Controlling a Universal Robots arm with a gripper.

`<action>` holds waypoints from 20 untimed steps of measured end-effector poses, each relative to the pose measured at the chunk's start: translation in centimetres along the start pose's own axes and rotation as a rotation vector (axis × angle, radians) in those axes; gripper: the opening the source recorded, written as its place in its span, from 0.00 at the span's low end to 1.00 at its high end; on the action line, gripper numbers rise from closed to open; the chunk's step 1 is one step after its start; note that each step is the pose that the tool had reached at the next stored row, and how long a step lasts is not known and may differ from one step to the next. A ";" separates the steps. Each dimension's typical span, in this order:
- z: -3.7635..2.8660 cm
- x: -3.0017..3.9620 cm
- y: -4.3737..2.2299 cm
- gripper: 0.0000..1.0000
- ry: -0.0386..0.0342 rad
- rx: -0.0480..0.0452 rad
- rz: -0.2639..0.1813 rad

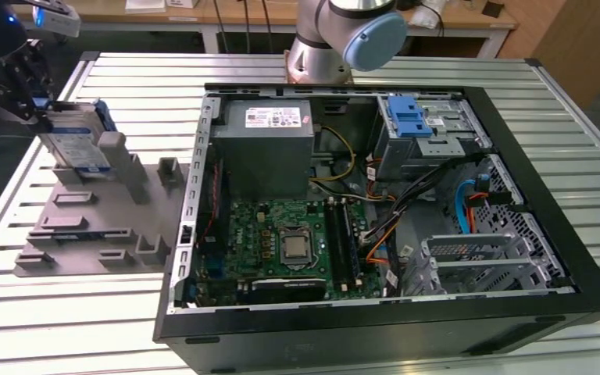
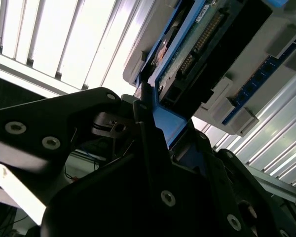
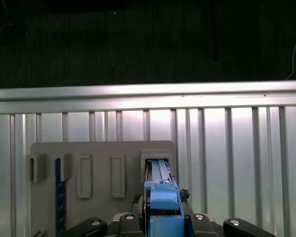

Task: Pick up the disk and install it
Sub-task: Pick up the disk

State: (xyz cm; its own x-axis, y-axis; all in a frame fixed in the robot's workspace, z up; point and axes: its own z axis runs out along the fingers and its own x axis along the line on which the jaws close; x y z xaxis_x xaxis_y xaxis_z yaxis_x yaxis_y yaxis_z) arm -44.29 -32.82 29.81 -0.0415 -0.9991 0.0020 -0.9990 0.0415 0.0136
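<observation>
On the slatted table (image 1: 71,312), the blue-framed silver disk (image 1: 76,141) stands on edge.

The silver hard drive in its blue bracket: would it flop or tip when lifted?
Likely rigid and fairly heavy for its size: the silver hard drive has a metal body in a blue plastic bracket. Standing on edge in the grey slotted holder, it could tip once out.
</observation>
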 end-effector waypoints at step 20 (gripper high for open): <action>-1.29 0.00 0.02 0.36 0.0000 -0.0001 0.000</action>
State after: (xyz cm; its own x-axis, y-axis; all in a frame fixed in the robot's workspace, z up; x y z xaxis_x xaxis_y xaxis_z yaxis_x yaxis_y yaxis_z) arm -44.29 -32.82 31.10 -0.0415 -0.9991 0.0021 -0.9990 0.0415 0.0136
